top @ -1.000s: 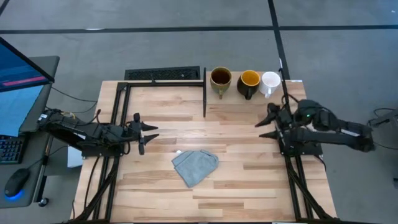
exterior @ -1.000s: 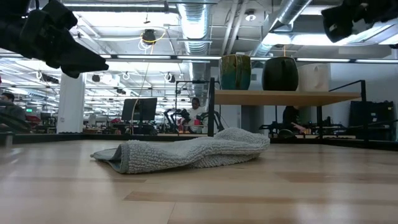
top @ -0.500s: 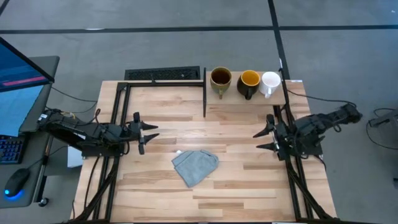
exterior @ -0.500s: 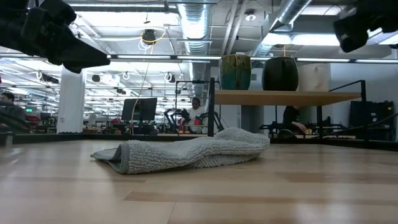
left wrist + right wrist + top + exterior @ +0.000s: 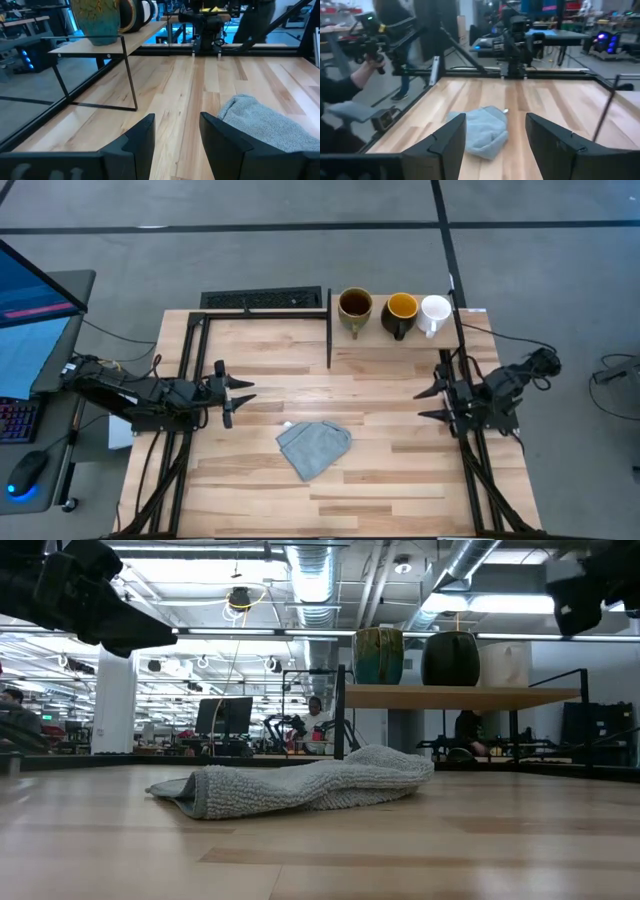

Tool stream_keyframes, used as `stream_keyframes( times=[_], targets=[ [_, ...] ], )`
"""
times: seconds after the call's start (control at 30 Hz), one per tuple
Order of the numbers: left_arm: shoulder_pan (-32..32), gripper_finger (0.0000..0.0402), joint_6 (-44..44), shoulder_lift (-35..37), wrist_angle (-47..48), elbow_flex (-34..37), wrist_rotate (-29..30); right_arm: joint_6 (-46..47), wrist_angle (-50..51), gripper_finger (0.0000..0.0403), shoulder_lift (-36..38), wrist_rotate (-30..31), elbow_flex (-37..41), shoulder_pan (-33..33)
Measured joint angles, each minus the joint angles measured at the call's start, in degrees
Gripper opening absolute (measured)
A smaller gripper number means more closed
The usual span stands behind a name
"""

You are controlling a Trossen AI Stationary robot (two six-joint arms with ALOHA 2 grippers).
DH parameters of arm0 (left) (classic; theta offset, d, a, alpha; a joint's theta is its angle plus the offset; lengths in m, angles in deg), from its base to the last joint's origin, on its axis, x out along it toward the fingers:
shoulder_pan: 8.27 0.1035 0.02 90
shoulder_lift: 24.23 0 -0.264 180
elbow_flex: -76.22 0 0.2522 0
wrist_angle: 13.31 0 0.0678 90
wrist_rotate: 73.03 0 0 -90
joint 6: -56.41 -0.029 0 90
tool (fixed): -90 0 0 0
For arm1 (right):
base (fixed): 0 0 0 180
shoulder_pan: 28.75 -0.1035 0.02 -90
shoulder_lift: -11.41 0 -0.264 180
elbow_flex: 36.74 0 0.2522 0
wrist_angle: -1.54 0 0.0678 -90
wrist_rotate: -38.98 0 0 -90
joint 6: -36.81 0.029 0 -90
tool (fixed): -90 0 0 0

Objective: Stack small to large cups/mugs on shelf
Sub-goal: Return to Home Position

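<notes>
Fingers [image 5: 140,137] of the left gripper [image 5: 238,391], mid-left in the high view, and of the right gripper [image 5: 428,404], mid-right, stand spread and empty. The olive mug [image 5: 355,306], dark mug [image 5: 400,310] and white mug [image 5: 435,310] line the shelf [image 5: 390,352], upper centre-right — placing looks done. Homing well means drawing the right arm away slowly — clear of the shelf and the cloth [image 5: 313,447] on the counter [image 5: 380,470].
</notes>
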Motion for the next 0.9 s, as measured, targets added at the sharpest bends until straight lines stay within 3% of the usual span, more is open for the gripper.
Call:
stream_keyframes(
  times=[0.27,0.4,0.9],
  targets=[
    [0.0,0.0146,-2.9,0.0,-1.8,0.0,0.5,-2.1,-0.8,0.0228,-0.1,6.0,2.4,5.4],
    [0.0,0.0146,-4.3,0.0,-2.5,0.0,0.5,-4.6,-5.5,0.0228,-0.1,5.6,4.4,10.1],
    [7.4,0.0146,-5.3,0.0,-3.8,0.4,2.5,-7.4,-16.2,0.0228,-0.1,-11.5,11.8,27.9]
  ],
)
